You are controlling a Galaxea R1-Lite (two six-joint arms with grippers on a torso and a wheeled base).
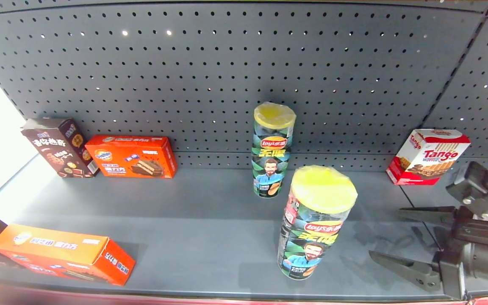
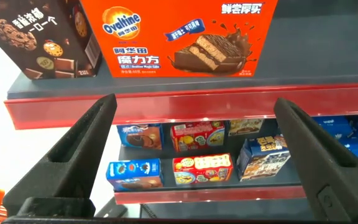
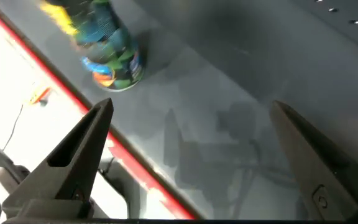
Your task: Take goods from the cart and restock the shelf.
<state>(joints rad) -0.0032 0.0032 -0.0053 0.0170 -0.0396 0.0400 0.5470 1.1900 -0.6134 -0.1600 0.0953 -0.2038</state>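
Observation:
Two tall chip cans with yellow lids stand upright on the grey shelf [image 1: 210, 228]. One can [image 1: 272, 149] is near the back panel, the other [image 1: 315, 222] near the front edge. My right gripper [image 1: 386, 235] hangs open just right of the front can, apart from it and holding nothing. In the right wrist view the open right gripper [image 3: 191, 107] is over bare shelf, with the front can's base [image 3: 112, 59] off to one side. My left gripper [image 2: 194, 102] is open and holds nothing, in front of the shelf's red edge [image 2: 185, 102], facing an orange box [image 2: 179, 37].
A dark cookie box [image 1: 59, 146] and an orange box [image 1: 131, 156] stand at the back left. Another orange box [image 1: 64, 253] lies at the front left. A red-and-white wafer box [image 1: 428, 156] sits at the back right. A lower shelf holds several small boxes [image 2: 197, 152].

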